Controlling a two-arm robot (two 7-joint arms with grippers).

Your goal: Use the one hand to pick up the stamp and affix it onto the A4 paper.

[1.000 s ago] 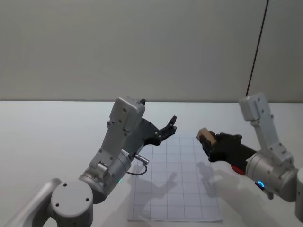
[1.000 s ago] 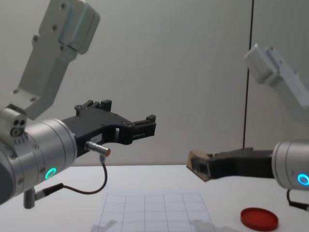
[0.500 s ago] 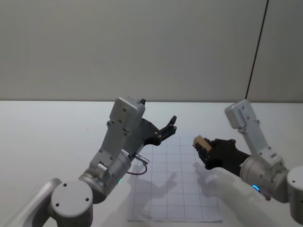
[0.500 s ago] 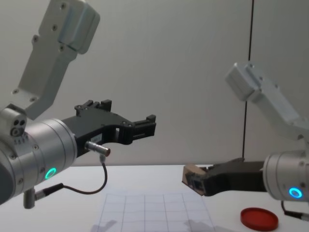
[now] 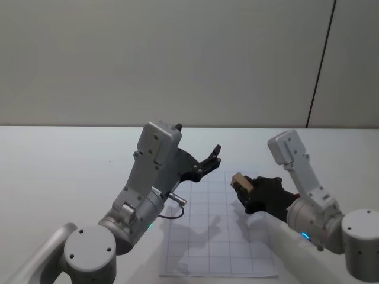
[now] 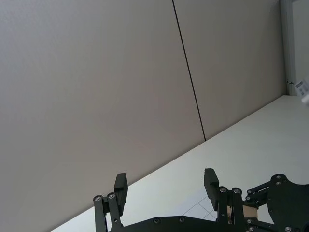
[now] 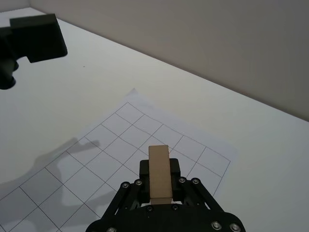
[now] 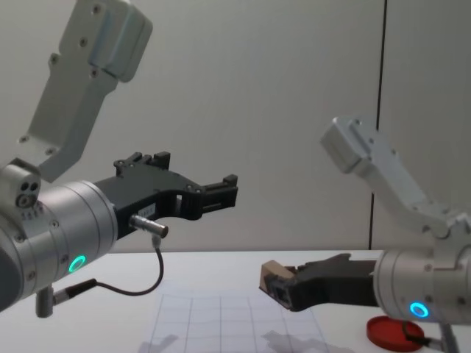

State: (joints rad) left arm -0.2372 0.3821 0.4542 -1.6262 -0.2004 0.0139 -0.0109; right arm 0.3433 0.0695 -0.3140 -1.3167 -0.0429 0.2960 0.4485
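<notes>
Bare sheet, 2 arms nearby
A4 paper [image 5: 219,242] lies bare under the right gripper [image 5: 244,192] and its stamp [image 5: 241,181]; the left gripper [image 5: 212,156] hangs raised by its far-left corner.

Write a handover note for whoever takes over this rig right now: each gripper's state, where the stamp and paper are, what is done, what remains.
Right gripper: jaws shut on the small tan wooden stamp block, held in the air above the right part of the white grid-printed A4 paper.
Left gripper: jaws open, empty, raised above the table on the robot's left.
Flat round red ink pad: on the table, right of the paper.
Done: stamp picked up.
Left: lower it and press it onto the paper.
</notes>
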